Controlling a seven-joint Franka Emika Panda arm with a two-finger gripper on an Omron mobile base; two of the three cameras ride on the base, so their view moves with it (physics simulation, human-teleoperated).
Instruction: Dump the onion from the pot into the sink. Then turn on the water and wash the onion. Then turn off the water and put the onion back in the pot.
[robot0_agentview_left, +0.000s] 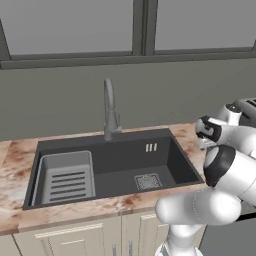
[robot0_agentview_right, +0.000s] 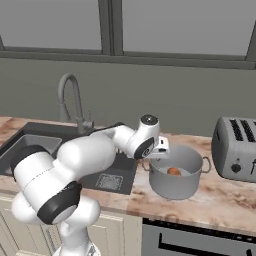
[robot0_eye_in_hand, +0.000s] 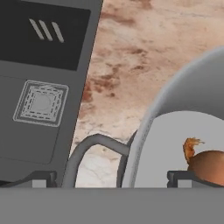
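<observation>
Beneath the hand (robot0_eye_in_hand: 112, 178), the small orange-brown round onion (robot0_agentview_right: 173, 171) is still sitting on the floor of the pale grey matte metal pot (robot0_agentview_right: 176, 186), so nothing of the task is showing as done. The pot is standing upright on the mottled reddish stone bench (robot0_agentview_right: 225, 197), just beside the large dark charcoal rectangular sink (robot0_agentview_left: 115, 165), on the side away from the light grey slotted rack insert (robot0_agentview_left: 67, 178).

Judging from how things lie: dumping, washing, shutting off the water and returning the onion are all remaining. The grey curved metal tap (robot0_agentview_left: 109, 112) is showing no water, and the basin is lying dry around its square drain grate (robot0_eye_in_hand: 41, 103).

Hand state: fingers are standing fully apart and gripping nothing. In the hand view, the two dark fingertips (robot0_eye_in_hand: 43, 178) are straddling the pot's near wall, one outside over the loop side handle (robot0_eye_in_hand: 92, 146), the other inside over the pot floor, close to the onion. Whether either tip is touching the rim or handle cannot be told.

From the right base view, the hand is hovering over the sink-side rim of the pot, with the silver two-slot toaster (robot0_agentview_right: 236, 149) sitting well beyond the pot's far side.

My reading: the hand is lining up on the rim or handle for a first grasp, ahead of tipping the pot toward the basin.
</observation>
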